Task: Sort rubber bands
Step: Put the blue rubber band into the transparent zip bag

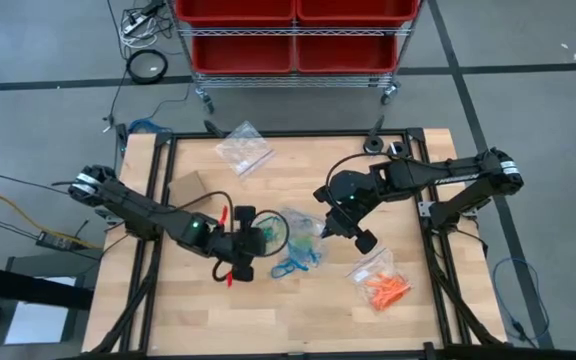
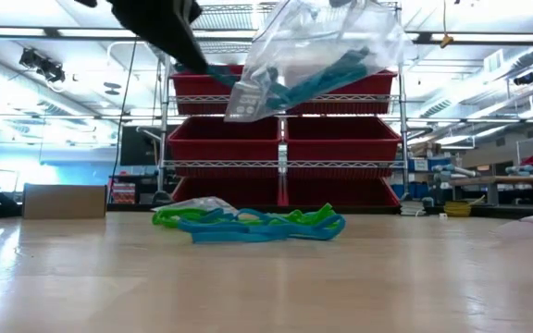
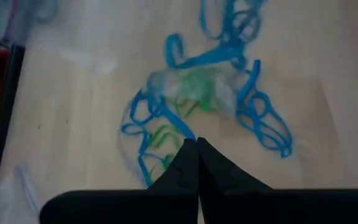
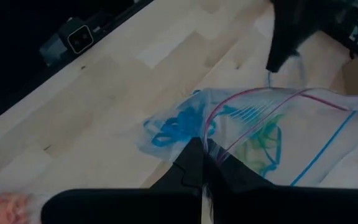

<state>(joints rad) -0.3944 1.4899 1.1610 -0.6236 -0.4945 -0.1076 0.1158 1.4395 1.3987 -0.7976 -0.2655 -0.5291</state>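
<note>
Rubber bands (image 1: 296, 262) in blue and green are lying in a loose tangle near the middle of the bench (image 1: 188, 320), seen in the low view as a flat heap (image 2: 248, 225) on the wood. The left tool (image 3: 196, 149), its fingers shut on a thin blue band, is hanging well above this tangle, beside a clear bag (image 3: 194, 90) holding blue bands. The right tool (image 4: 202, 163) is pinching the zip edge of this clear bag (image 4: 278, 130), which is being held up off the bench; blue bands are sitting inside it (image 2: 327, 46). Orange bands (image 1: 385, 288) are lying in another bag toward the right side. An empty-looking bag (image 1: 244, 147) is resting farther back, and red bins (image 1: 293, 30) are standing beyond the bench.
</note>
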